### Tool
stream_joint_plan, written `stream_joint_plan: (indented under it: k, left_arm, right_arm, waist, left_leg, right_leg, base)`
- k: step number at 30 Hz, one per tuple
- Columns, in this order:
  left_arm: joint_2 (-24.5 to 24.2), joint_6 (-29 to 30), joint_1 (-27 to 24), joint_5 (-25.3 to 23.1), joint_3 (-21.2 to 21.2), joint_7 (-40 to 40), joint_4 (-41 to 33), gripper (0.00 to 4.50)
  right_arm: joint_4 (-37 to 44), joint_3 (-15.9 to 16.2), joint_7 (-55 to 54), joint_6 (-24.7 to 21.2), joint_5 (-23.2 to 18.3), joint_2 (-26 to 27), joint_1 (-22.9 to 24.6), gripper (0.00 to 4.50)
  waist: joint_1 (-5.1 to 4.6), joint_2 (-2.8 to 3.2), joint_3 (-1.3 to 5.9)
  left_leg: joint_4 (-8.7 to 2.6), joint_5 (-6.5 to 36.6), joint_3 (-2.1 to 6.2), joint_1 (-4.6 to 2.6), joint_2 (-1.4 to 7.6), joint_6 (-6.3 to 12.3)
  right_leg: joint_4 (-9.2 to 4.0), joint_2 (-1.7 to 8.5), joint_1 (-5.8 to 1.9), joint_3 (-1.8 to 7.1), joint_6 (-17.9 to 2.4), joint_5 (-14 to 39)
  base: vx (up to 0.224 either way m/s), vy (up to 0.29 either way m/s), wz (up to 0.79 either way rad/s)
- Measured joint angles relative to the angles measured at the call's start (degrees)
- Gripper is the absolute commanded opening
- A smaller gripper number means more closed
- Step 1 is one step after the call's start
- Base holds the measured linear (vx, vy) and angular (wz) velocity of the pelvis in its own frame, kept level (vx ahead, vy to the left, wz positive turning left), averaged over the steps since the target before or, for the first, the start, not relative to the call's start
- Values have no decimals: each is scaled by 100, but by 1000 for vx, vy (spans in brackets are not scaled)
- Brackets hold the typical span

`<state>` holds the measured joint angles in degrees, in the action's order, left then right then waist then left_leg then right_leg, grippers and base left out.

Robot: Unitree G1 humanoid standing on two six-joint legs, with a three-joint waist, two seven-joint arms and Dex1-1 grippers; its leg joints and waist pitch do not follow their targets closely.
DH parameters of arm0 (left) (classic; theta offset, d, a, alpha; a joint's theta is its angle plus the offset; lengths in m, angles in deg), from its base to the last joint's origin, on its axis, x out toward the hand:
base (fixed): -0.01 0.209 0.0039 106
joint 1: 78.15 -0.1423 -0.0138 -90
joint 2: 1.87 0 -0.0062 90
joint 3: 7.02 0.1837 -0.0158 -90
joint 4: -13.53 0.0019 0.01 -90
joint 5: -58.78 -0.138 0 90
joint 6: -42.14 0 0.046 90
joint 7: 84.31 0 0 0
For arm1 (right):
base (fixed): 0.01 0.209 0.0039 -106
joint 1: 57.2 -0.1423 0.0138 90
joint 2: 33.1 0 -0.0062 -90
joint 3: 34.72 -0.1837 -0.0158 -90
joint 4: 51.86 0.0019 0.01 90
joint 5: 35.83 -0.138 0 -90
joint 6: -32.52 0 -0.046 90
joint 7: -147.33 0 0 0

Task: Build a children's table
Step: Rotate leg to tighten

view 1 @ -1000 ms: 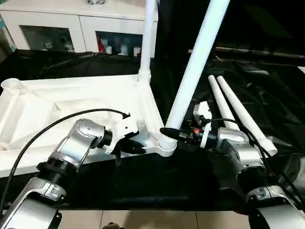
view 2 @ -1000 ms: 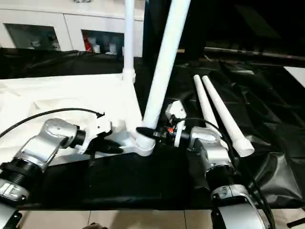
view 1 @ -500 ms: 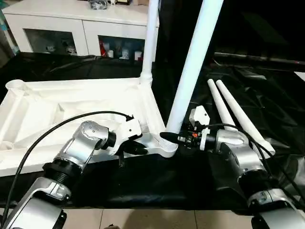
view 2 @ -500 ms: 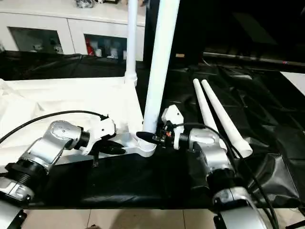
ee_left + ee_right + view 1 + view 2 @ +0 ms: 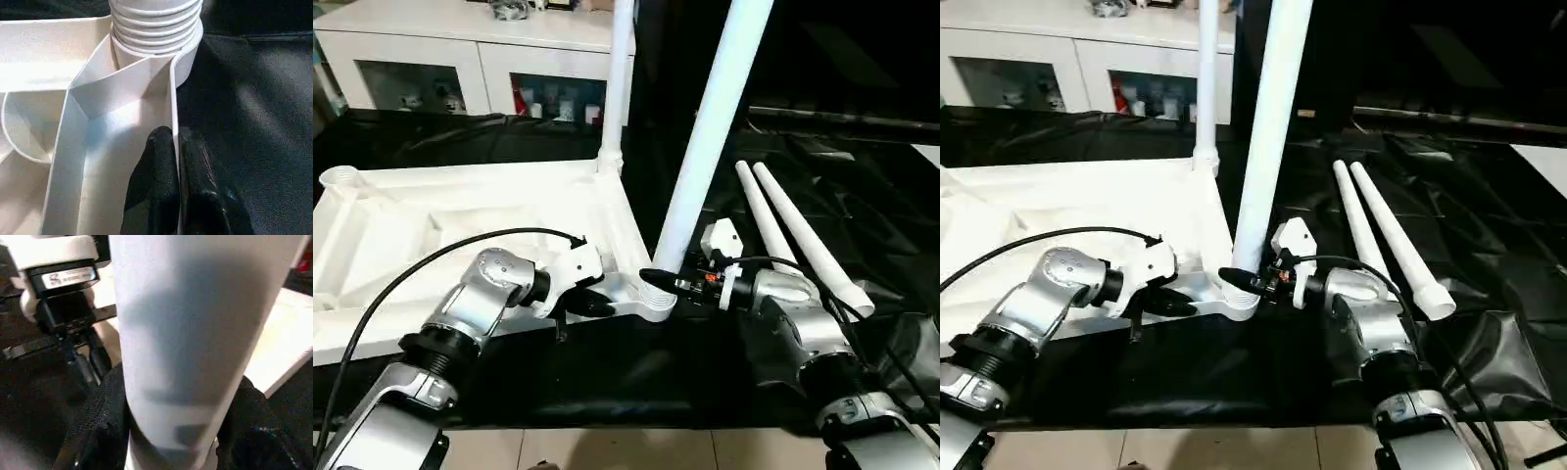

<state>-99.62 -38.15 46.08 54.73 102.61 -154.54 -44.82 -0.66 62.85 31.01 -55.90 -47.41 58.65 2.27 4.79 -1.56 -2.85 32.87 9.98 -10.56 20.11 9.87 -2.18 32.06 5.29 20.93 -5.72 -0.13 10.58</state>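
Item: children's table, part-assembled, lying underside-up on your black-covered worktop [image 5: 607, 372]. Tabletop [image 5: 460, 220]: white, ribbed, round corner sockets; one far socket already carries an upright leg [image 5: 619, 78]. Second leg [image 5: 710, 137]: seated in the near corner socket [image 5: 656, 299], and over the last second it has gone from a marked lean toward the right to nearer upright, though it is not yet plumb; the whole view has also shifted a little, so read part of that as camera movement. Judged meaning: you are in the seating step for leg two, and straightening it suggests it is being worked square into the threaded collar rather than merely rested there. Right pincer [image 5: 658, 282]: clenched around the base of this leg, one black finger [image 5: 100, 426] on either side of the tube, just above the socket. Left pincer [image 5: 178, 161]: closed tight on the thin rim wall of the tabletop, just beside the same corner socket, bracing the top against the leg work. Spare legs [image 5: 793, 235]: two, lying side by side on the worktop beyond the right forearm, apart from both pincers and untouched. Background: white glass-door cabinet [image 5: 460, 59] beyond the worktop. Remaining, by judgement: finish this leg, then two more.
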Motion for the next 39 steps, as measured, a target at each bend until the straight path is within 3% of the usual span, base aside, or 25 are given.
stream_joint_plan:
  k: [8,14,30,35,39]
  left_arm:
    - [-53,0,0,36,55,-198,-65,0]
    - [-63,0,0,35,54,-197,-69,0]
    - [-109,-154,0,-1,115,-207,-68,0]
    - [9,-135,55,-90,12,261,106,0]
    - [413,252,217,-179,-199,1136,403,0]
  right_arm:
    - [2,114,502,-227,-1,-174,-151,188]
    - [-4,126,501,-227,-1,-173,-166,188]
    - [24,198,470,-13,12,-193,-104,188]
    - [-352,130,-412,172,30,113,-234,188]
    - [-860,-114,-1848,168,99,448,-550,188]
  waist:
    - [43,-26,37]
    - [46,-32,46]
    - [45,-17,46]
    - [-22,-14,43]
    - [-171,13,24]
  left_leg:
    - [-52,0,-26,-11,-2,0]
    - [-53,5,-36,-15,0,-10]
    - [-59,19,-34,-14,2,-32]
    - [-60,20,-27,-31,2,-33]
    - [-54,20,11,-18,0,-33]
  right_leg:
    - [27,-2,3,16,-21,-13]
    - [94,-1,5,32,-23,-14]
    - [91,-1,8,30,-9,-5]
    - [91,-2,22,25,-7,-3]
    - [27,-2,24,-15,-3,0]
  base:
    - [0,0,0]
    - [0,0,0]
    - [0,0,0]
    - [0,0,0]
    - [0,0,0]
